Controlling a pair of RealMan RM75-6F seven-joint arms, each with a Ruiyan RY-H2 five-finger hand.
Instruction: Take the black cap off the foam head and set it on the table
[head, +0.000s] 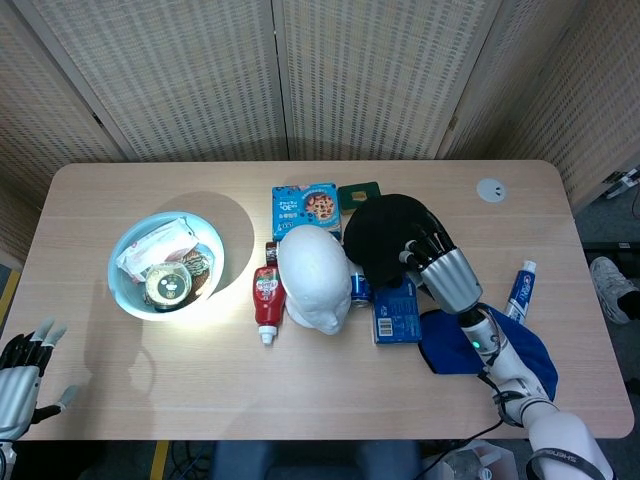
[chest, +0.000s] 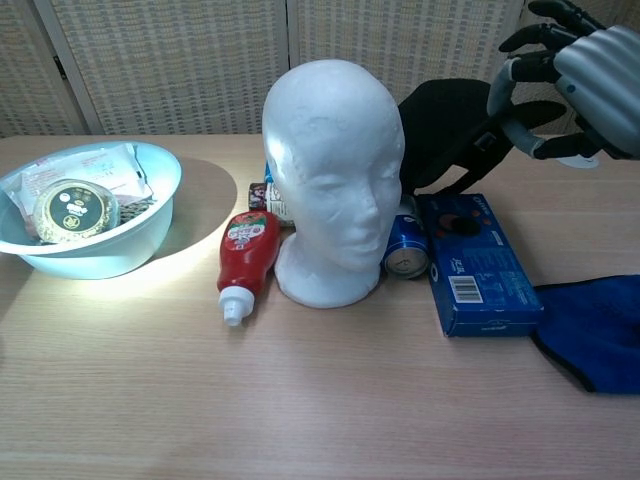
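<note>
The white foam head (head: 315, 278) (chest: 335, 190) stands bare at the table's middle. Behind it and to its right, the black cap (head: 385, 232) (chest: 450, 125) is held up above the table, partly over the far end of a blue box (head: 398, 308) (chest: 478, 262). My right hand (head: 440, 272) (chest: 570, 80) is at the cap's right edge, and the brim shows between its curled fingers and thumb. My left hand (head: 22, 368) hangs off the table's front left corner, fingers apart and holding nothing.
A light blue bowl (head: 128, 290) of packets sits at the left. A ketchup bottle (head: 267, 298) and a blue can (chest: 407, 250) flank the head. A cookie box (head: 307, 208), green card (head: 358, 193), blue cloth (head: 500, 350), toothpaste tube (head: 520, 290) and white disc (head: 490, 188) lie around.
</note>
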